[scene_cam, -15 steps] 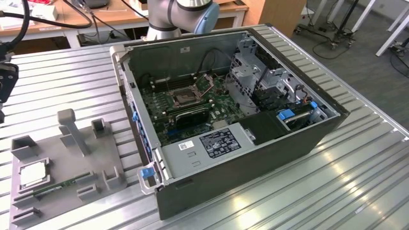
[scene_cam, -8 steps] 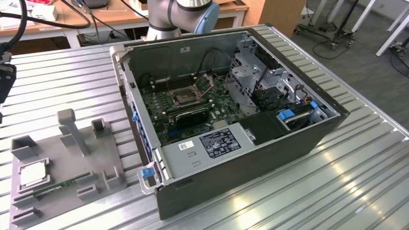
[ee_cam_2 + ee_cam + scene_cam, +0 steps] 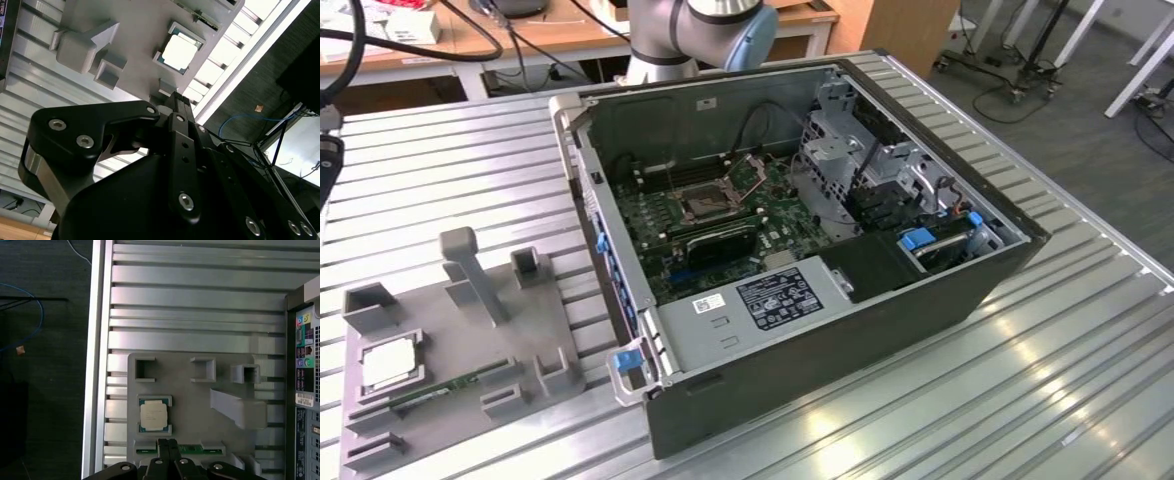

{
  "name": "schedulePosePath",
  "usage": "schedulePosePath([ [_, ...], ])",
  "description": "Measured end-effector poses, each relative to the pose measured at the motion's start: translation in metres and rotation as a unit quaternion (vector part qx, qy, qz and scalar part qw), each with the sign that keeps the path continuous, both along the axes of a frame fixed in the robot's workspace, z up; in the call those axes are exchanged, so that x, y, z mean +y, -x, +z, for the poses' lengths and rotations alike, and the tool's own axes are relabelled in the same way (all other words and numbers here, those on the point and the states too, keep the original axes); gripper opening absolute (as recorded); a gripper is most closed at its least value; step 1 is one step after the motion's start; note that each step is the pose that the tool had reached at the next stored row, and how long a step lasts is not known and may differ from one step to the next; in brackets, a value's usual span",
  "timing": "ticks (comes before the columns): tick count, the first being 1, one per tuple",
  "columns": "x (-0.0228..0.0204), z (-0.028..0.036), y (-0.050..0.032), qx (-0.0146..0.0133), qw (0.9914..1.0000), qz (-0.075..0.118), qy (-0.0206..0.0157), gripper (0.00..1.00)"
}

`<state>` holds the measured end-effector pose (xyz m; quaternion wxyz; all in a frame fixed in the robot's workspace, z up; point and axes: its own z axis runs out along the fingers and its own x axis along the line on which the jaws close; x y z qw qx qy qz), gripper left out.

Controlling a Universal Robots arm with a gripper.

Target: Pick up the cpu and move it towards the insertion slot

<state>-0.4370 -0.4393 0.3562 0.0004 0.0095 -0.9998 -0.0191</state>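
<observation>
While the cpu point(image 3: 390, 362) lies flat in its shallow square nest on the grey fixture plate point(image 3: 467, 345), the gripper point(image 3: 167, 441) hangs above that plate with its jaws brought together, the two black fingertips point(image 3: 162, 444) meeting with no gap visible between them and nothing held. In both wrist views the chip's silver top faces up, framed by its pale rim, and the cpu point(image 3: 179, 51) sits clear of the closed gripper point(image 3: 176, 95), near it but not touched. In the first wrist view the cpu point(image 3: 153, 415) lies just beyond the fingertips, and the long green memory stick point(image 3: 192, 448) runs along the plate's edge right beside the tips. In the exterior view the fixture plate rests on the slatted metal table point(image 3: 454, 170) at the exterior view's left, with the memory stick point(image 3: 447, 388) lying near the chip. The open computer case point(image 3: 854, 330) stands to the exterior view's right of the plate, and inside it, on the green motherboard point(image 3: 660, 215), sits the insertion slot point(image 3: 707, 205), a silver frame around a dark centre, well apart from the cpu. Part of the arm point(image 3: 700, 30) rises behind the case.
</observation>
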Motion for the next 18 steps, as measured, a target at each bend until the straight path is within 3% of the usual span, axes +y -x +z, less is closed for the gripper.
schedulePosePath([
  [18,0.0000,-0.0014,0.0213,0.0000,1.00000,0.000,0.0000,0.11],
])
